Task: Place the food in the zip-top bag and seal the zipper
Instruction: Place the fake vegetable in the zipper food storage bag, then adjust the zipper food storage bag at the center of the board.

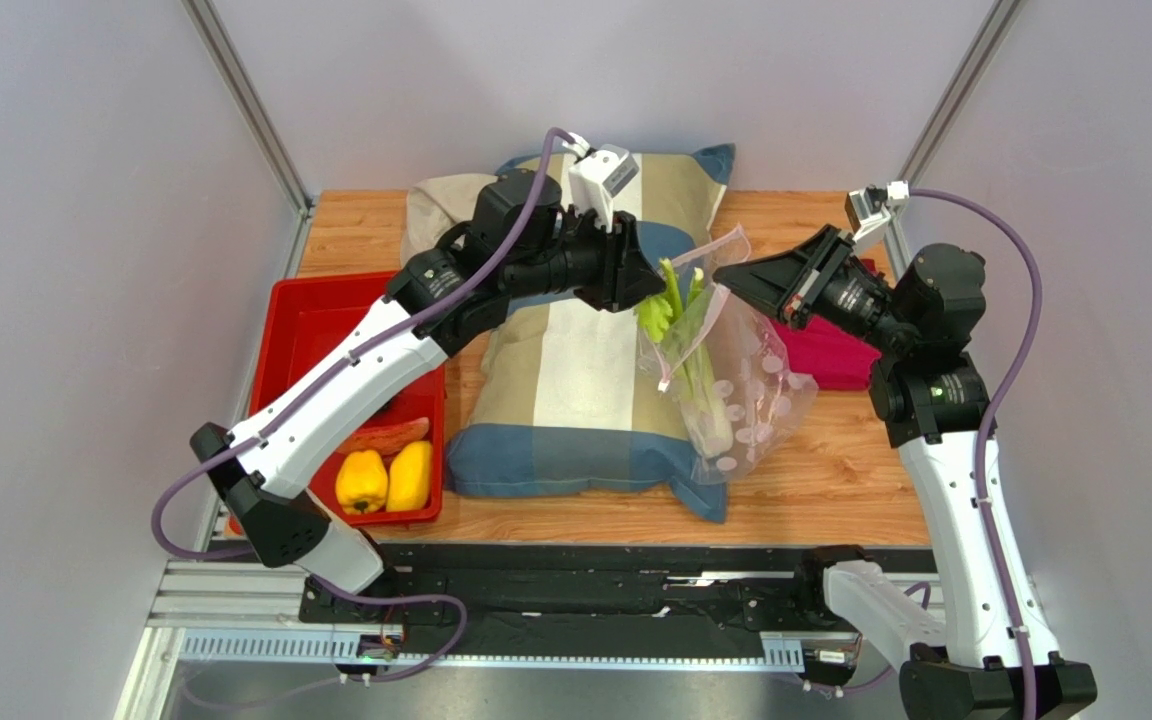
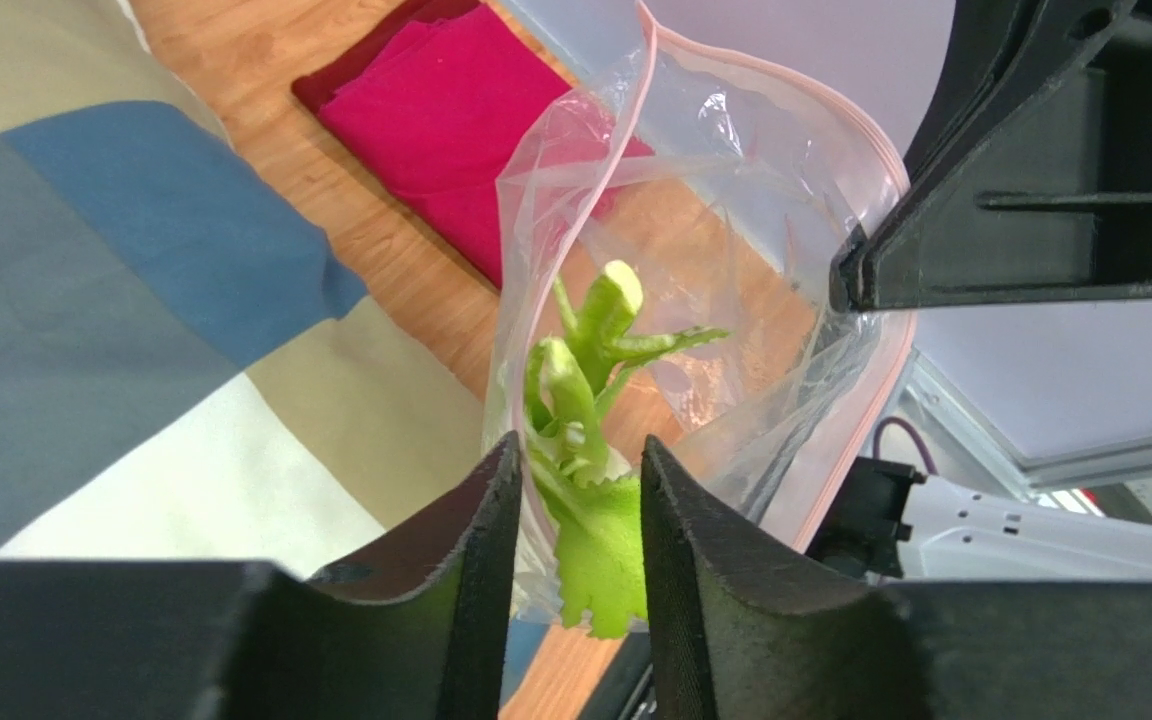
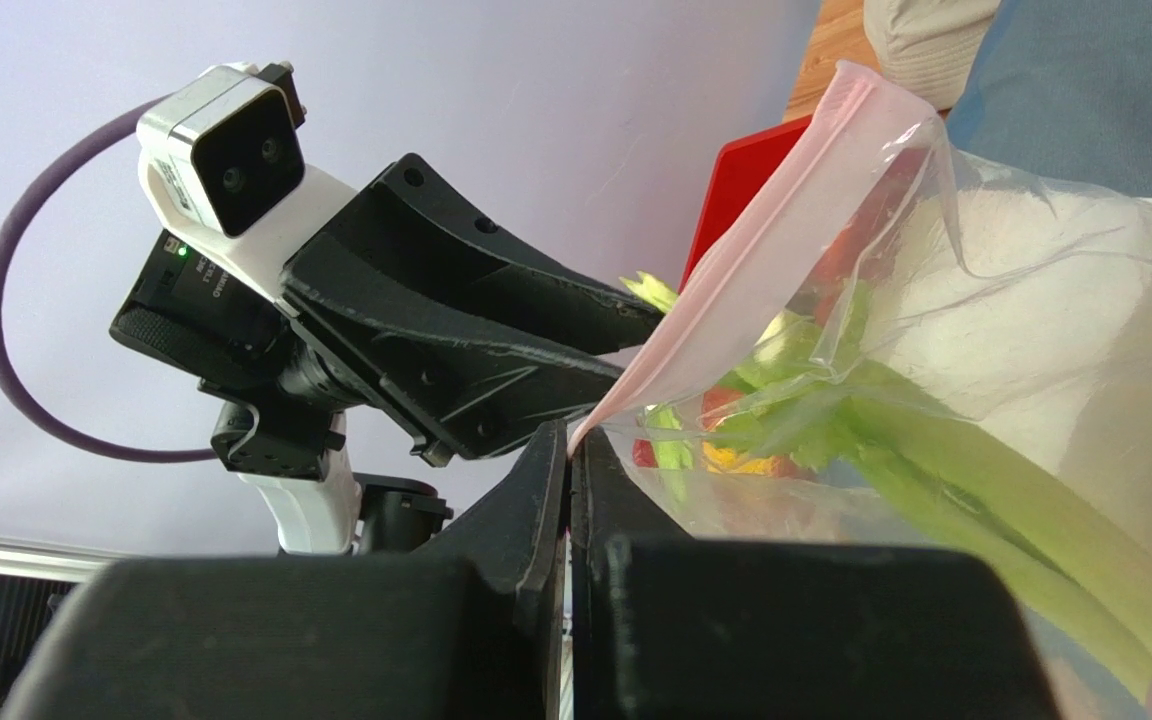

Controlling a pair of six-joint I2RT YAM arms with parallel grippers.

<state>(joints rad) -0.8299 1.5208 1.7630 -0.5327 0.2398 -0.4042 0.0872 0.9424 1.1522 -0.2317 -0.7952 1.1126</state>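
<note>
Clear plastic hangs open because the right gripper [image 3: 569, 438], clamped tight on the pink zipper [image 3: 732, 285], lifts the zip-top bag [image 1: 755, 398] at the pillow's [image 1: 567, 390] three o'clock edge. The left gripper [image 2: 579, 450] is closing around the leafy top of the celery stalk [image 1: 699, 387], which stands root-down inside. Two yellow peppers [image 1: 384, 479] lie in the red tray [image 1: 304, 323] at nine o'clock.

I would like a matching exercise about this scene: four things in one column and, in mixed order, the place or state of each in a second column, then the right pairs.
Column one
1. celery stalk
2. yellow peppers
3. magenta cloth
4. right claw

Column two
A. in the red tray
B. shut on the pink edge of the zip-top bag
C. inside the zip-top bag
D. lying on the table, under the right arm

Pairs: 1-C, 2-A, 3-D, 4-B
</note>
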